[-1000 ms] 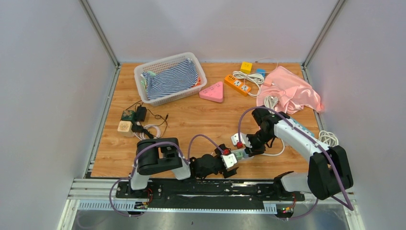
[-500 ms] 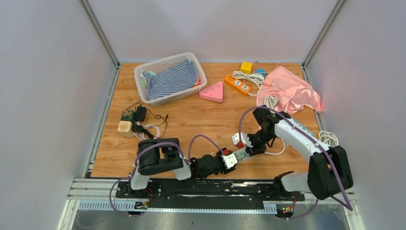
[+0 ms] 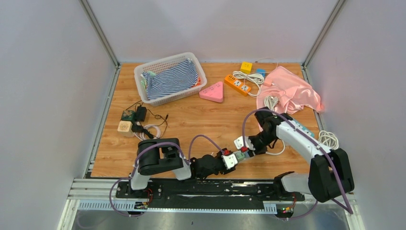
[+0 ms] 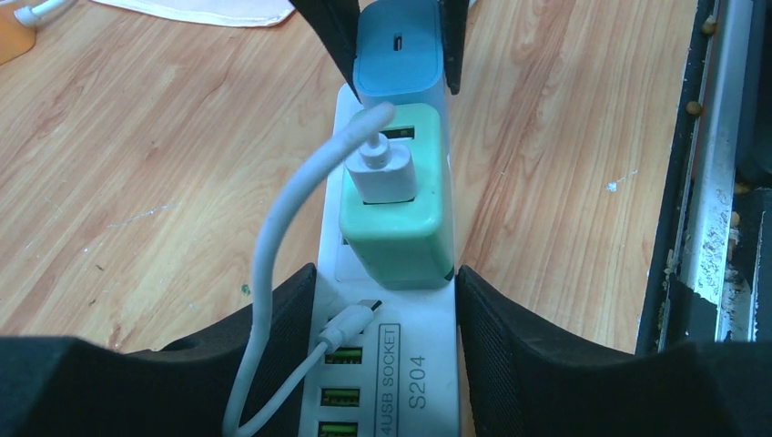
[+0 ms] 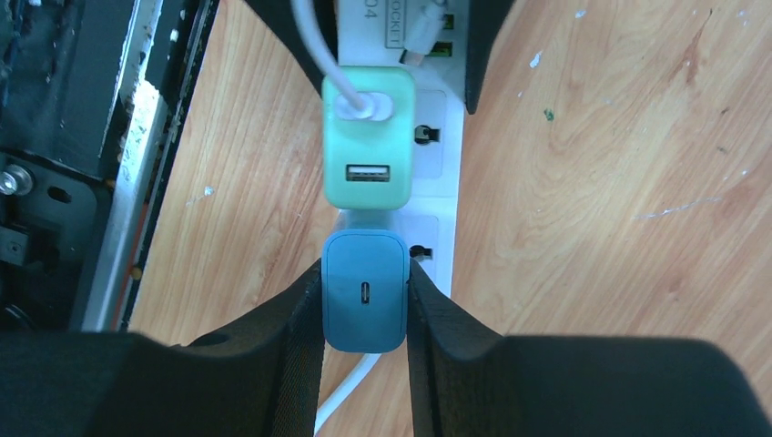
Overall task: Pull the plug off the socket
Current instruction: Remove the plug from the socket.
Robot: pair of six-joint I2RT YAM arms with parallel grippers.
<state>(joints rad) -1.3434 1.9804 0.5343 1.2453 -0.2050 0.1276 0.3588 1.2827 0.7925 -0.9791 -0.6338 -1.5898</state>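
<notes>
Left end effector (image 4: pixel 385 289) has closed in since a second ago: it was a lot wider then, and now both pads sit right against the long sides of the white power strip (image 4: pixel 421 393), so I'd call that a grip on the strip. From the top camera the right arm has also turned a bit, but the far end of the strip has stayed about where it was. Printing on the strip reads "4USB SOCKET" and "S204", next to a column of USB ports (image 4: pixel 339 398). The right end effector (image 5: pixel 364 284) is narrow, pinching the blue plug (image 5: pixel 365 296) from both sides. That plug sits on the strip at the end away from the left arm, just beyond a green adapter (image 4: pixel 398 241) with a white cable (image 4: pixel 271 238) plugged into it. I can't tell whether the blue one is fully seated or starting to lift. All of this is at the near edge of a wood-grain surface (image 4: pixel 137 182), speckled with small marks. Farther back are a white basket (image 3: pixel 165 60) holding a striped cloth (image 3: pixel 170 79), an orange strip (image 3: pixel 238 85) and a pink cloth (image 3: pixel 289 91), with plain grey walls (image 3: pixel 215 28) around.
</notes>
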